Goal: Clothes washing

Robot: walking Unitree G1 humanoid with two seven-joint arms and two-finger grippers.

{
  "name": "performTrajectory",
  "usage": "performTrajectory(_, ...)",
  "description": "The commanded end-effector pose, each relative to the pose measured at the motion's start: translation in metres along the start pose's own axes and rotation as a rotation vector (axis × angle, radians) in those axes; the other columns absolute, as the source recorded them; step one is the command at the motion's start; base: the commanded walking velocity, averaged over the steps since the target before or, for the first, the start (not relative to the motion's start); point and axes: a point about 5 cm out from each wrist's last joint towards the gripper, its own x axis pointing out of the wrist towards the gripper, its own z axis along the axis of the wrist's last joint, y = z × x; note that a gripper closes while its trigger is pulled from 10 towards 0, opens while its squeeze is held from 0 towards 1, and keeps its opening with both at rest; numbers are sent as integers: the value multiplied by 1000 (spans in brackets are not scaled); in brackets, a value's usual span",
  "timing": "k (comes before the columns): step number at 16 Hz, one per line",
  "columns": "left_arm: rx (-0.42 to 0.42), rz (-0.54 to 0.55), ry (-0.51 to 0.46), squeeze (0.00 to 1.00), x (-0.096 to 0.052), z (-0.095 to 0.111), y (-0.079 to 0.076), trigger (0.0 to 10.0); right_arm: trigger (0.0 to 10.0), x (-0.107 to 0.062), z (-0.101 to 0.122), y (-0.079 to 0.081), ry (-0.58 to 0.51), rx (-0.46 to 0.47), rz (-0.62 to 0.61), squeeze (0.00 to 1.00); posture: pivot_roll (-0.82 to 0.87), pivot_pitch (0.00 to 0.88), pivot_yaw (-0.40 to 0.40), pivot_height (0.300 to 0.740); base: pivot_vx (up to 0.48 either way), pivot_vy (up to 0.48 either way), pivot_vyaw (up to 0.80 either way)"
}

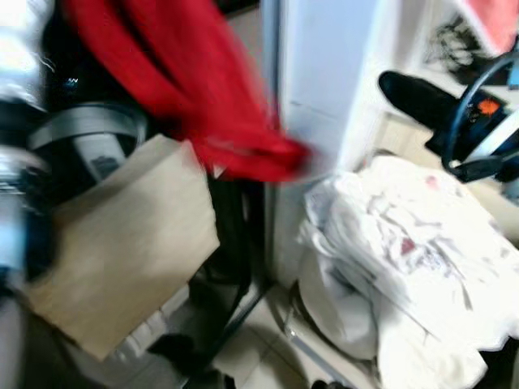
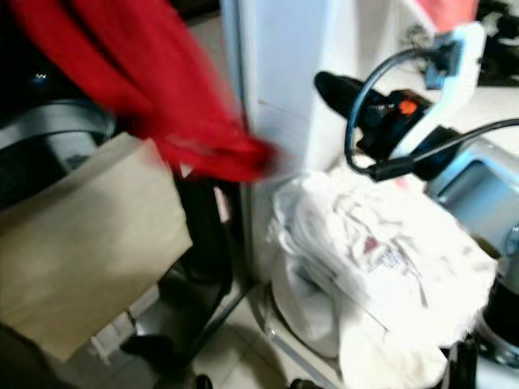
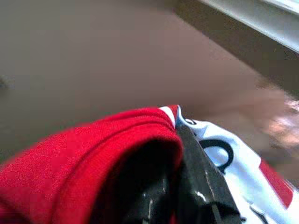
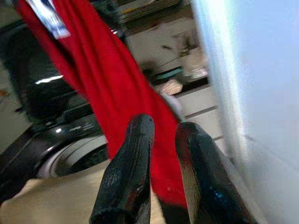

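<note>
**Red garment hangs by the washer, pinched in the left claw**

Red garment (image 1: pixel 219 105) hangs from the upper left of the head views, blurred, its lower end draping over the corner of a tan cardboard sheet (image 1: pixel 122 251) and ending just beside a white cabinet (image 1: pixel 324 73); behind it sits the dark front-loading washing machine (image 1: pixel 89 138) with its grey door ring. To the right, a heap of white laundry (image 1: pixel 405 251) fills a white basket (image 2: pixel 304 312) on the floor. In the left wrist view the left claw (image 3: pixel 180 186) has its black fingers closed on the red cloth, which wraps over them, a white printed patch beside it. The right claw (image 4: pixel 161 149) is raised at the right, its two fingers (image 4: pixel 126 172) slightly parted and holding nothing, pointing toward the hanging red cloth and the washer.
</note>
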Motion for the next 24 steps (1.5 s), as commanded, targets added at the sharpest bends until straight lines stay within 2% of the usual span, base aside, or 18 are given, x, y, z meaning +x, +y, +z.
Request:
performTrajectory(1,64,-77,57,0,-7,-16,-15,0,10000,4,-2,11,10,-42,51,0,-98,0,56,740,0,0,0)
performTrajectory(2,63,-115,88,0,-10,-22,-21,0,10000,4,-5,12,23,-50,58,0,-100,0,55,740,0,0,0)
performTrajectory(3,79,-207,201,0,-19,-40,-36,0,10000,6,-12,18,64,-74,79,0,-99,0,54,740,0,0,0)
performTrajectory(4,101,-344,383,0,-37,-68,-53,0,10000,7,-23,26,116,-100,113,0,-104,0,53,740,0,0,0)
performTrajectory(5,139,-434,594,0,-60,-96,-60,7412,10000,7,-35,34,188,-131,148,0,-104,0,53,740,0,0,0)
performTrajectory(6,143,-481,729,0,-76,-111,-58,10000,10000,6,-46,42,258,-169,186,0,-111,0,55,740,0,0,0)
performTrajectory(7,102,-563,890,0,-96,-126,-58,10000,10000,4,-56,48,316,-186,220,0,-109,0,52,740,0,0,0)
performTrajectory(8,73,-626,983,1000,-108,-133,-56,10000,10000,3,-61,50,334,-184,230,0,-107,0,47,740,0,0,0)
performTrajectory(11,65,-779,1128,1000,-126,-143,-46,10000,10000,3,-68,48,371,-196,224,0,-98,0,38,740,0,0,0)
performTrajectory(12,48,-885,1210,1000,-135,-145,-41,10000,10000,5,-71,46,388,-209,224,0,-92,0,35,740,0,0,0)
performTrajectory(14,22,-942,1247,1000,-138,-143,-39,10000,10000,5,-72,45,397,-215,229,0,-84,0,29,740,0,0,0)
performTrajectory(15,-15,-1011,1275,1000,-144,-142,-41,10000,10000,6,-73,43,405,-216,224,0,-79,0,28,740,0,0,0)
performTrajectory(17,-24,-1027,1274,1000,-144,-141,-42,10000,10000,7,-73,40,407,-217,199,0,-79,0,31,740,0,0,0)
performTrajectory(21,-22,-1110,1286,1000,-148,-136,-43,10000,10000,10,-72,12,395,-214,-5,0,-78,0,38,740,0,0,0)
performTrajectory(22,-35,-1135,1251,1000,-147,-133,-46,10000,10000,11,-69,3,378,-212,-77,0,-79,0,43,740,0,0,0)
performTrajectory(23,-65,-1108,1201,1000,-142,-131,-50,10000,10000,11,-68,-1,370,-214,-113,0,-79,0,43,740,0,0,0)
performTrajectory(24,-209,-1011,1051,1000,-125,-118,-67,10000,10000,11,-66,-15,356,-223,-220,0,-77,0,46,740,0,0,0)
